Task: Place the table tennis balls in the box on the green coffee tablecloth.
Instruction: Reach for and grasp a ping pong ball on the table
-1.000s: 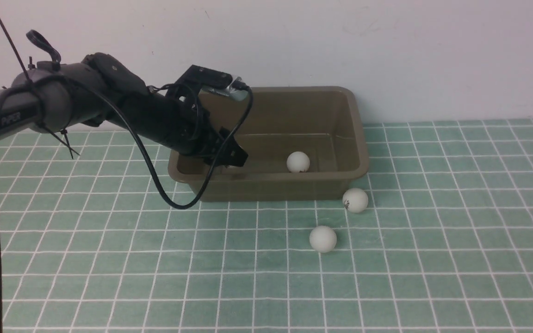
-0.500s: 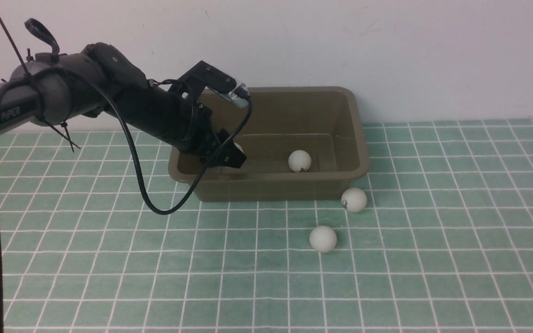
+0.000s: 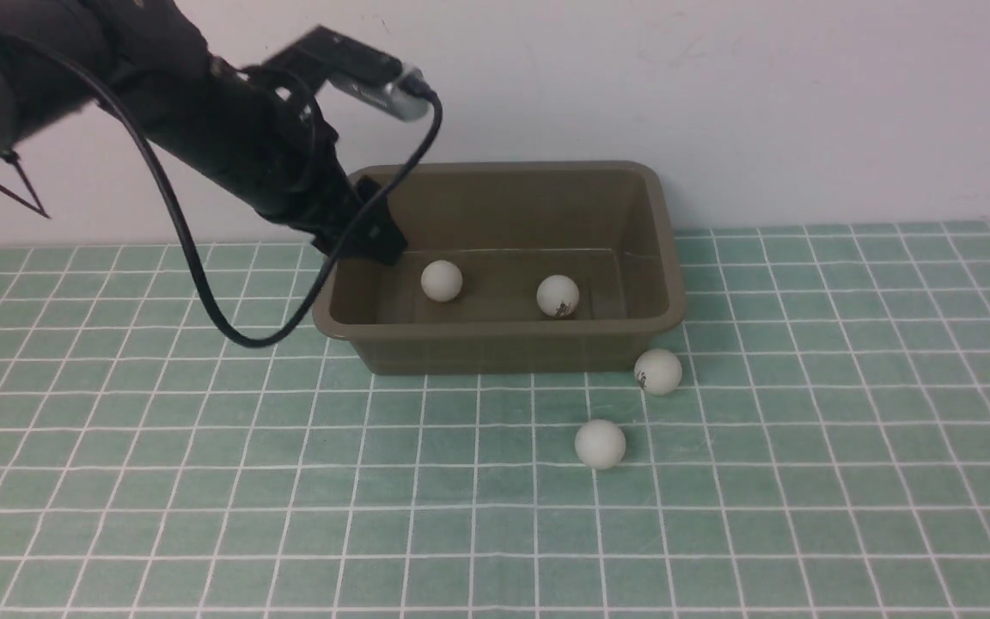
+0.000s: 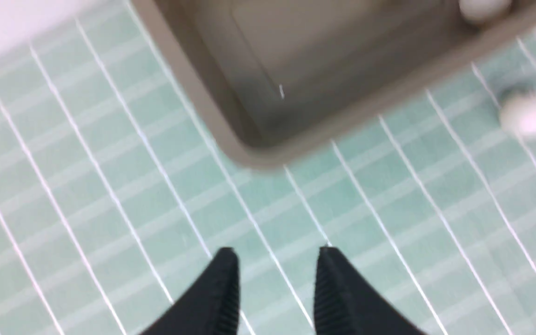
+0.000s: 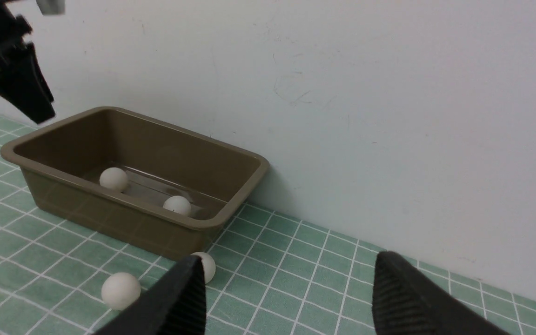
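On the near part of the green coffee tablecloth (image 3: 289, 516), 1 ball (image 3: 600, 444) lies well apart from the box. Beyond it, a second, printed ball (image 3: 658, 371) sits just beside the box's near wall, toward the robot's right. The box (image 3: 504, 348) stands upright on the cloth and contains 2 balls: 1 toward its left end (image 3: 442, 281) and 1 printed ball (image 3: 558, 297) nearer the right. Progress, as judged: 2 units placed, at least 2 remaining.

The left tool (image 4: 277, 279) is raised over the box's left end. Its 2 fingertips stand apart, partly open, with nothing between them. The right tool (image 5: 291, 274) also has its 2 fingertips parted, wider, and holds nothing.

Visibility limits: the left tool covers the box's far left corner in the front view; the right tool is absent from that view. The left wrist view is blurred and cuts off part of the box. Any print on the nearest ball cannot be made out.
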You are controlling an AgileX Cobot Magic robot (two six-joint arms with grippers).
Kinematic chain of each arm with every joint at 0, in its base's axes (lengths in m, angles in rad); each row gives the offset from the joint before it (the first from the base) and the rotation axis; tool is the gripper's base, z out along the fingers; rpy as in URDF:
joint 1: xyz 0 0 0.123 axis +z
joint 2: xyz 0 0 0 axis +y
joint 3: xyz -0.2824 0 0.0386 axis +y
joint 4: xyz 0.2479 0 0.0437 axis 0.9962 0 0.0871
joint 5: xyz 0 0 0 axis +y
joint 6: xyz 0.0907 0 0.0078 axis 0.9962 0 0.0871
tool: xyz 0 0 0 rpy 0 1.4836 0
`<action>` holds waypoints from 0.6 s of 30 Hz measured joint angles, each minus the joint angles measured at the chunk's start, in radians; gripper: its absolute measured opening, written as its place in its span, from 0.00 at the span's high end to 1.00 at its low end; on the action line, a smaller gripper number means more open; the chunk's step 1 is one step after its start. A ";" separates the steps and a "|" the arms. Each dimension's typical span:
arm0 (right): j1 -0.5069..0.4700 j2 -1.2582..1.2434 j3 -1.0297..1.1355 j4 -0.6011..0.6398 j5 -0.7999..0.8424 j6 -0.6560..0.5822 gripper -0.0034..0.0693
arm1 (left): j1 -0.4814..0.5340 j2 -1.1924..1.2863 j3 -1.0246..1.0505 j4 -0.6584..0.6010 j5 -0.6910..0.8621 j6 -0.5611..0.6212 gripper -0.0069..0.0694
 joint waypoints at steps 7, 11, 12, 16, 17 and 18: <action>0.000 0.007 0.000 0.051 -0.031 -0.001 0.34 | 0.000 -0.063 0.021 -0.048 0.080 -0.011 0.72; 0.000 0.052 0.000 0.072 0.012 -0.030 0.34 | -0.005 -0.110 0.122 -0.085 0.079 0.022 0.72; 0.000 0.061 0.000 0.076 0.020 -0.039 0.34 | -0.012 -0.132 0.165 -0.087 0.079 0.031 0.72; 0.000 0.094 0.001 0.130 0.020 -0.107 0.34 | -0.049 -0.249 0.368 -0.089 0.025 0.045 0.72; 0.000 0.105 0.001 0.159 0.010 -0.127 0.34 | -0.059 -0.275 0.413 -0.089 -0.006 0.046 0.72; 0.000 0.114 0.001 0.188 0.001 -0.155 0.34 | -0.068 -0.306 0.468 -0.091 -0.041 0.048 0.72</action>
